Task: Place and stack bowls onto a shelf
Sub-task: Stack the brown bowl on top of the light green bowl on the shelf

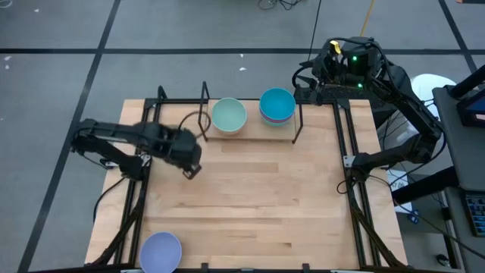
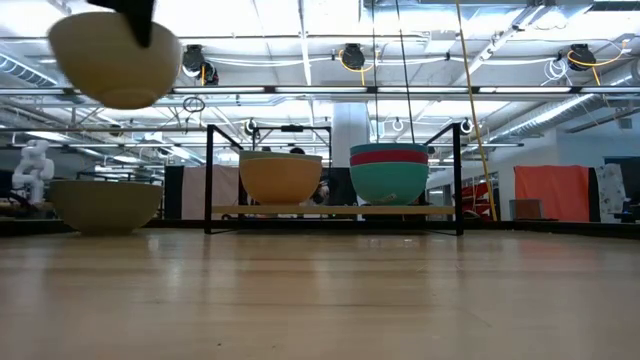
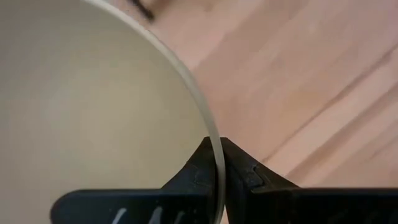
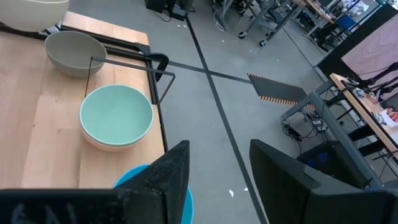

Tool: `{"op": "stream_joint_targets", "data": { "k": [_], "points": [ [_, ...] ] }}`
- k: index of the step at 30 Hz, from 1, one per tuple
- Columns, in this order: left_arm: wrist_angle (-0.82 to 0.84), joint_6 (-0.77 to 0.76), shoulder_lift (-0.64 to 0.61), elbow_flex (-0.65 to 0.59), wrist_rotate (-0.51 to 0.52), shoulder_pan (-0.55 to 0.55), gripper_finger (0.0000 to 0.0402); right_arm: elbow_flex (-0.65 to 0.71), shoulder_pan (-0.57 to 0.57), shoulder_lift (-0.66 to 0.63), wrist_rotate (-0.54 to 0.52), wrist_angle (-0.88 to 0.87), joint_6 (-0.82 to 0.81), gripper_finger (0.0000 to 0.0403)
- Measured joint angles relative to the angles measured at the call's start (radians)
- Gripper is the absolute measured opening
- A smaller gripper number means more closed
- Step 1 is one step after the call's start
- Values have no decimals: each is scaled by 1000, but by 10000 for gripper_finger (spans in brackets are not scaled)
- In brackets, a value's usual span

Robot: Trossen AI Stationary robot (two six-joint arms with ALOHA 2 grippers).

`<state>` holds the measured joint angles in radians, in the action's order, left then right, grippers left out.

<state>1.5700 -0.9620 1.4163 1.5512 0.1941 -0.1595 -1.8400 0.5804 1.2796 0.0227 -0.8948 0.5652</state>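
Observation:
My left gripper (image 3: 214, 144) is shut on a pale yellow bowl (image 2: 115, 60) and carries it high over the table's left side, left of the shelf (image 2: 335, 210). In the high view the left arm (image 1: 170, 144) hides this bowl. On the shelf, a mint green bowl (image 1: 228, 115) sits nested in an orange bowl (image 2: 280, 180). Beside them a teal bowl (image 1: 277, 102) tops a stack with a magenta bowl (image 2: 389, 157) in it. A grey-olive bowl (image 2: 105, 205) stands on the table left of the shelf. My right gripper (image 4: 217, 149) is open, beyond the shelf's right end. My left gripper pinches the pale yellow bowl's rim (image 3: 211, 127), one finger inside the bowl and one outside its wall. The fingers (image 2: 130, 15) come from above. The bowl hangs below them, lifted clear of the table, mouth up and slightly tilted.
A lavender bowl (image 1: 161, 250) stands at the table's near left corner. Bare wood (image 1: 258, 197) spreads across the table's middle and right. Black arm frames (image 1: 352, 189) run along both sides. The right arm's base (image 1: 345, 64) sits on the right frame.

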Motion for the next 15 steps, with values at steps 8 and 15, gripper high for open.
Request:
{"op": "stream_joint_targets", "data": {
  "k": [8, 15],
  "points": [
    [1, 314, 0, 120, 52, 218, 8, 0, 0, -9, 0, 0, -1, 162],
    [-2, 619, 21, 242, 117, 420, 8, 0, 0, -15, 0, 0, -3, 162]
  ]
}}
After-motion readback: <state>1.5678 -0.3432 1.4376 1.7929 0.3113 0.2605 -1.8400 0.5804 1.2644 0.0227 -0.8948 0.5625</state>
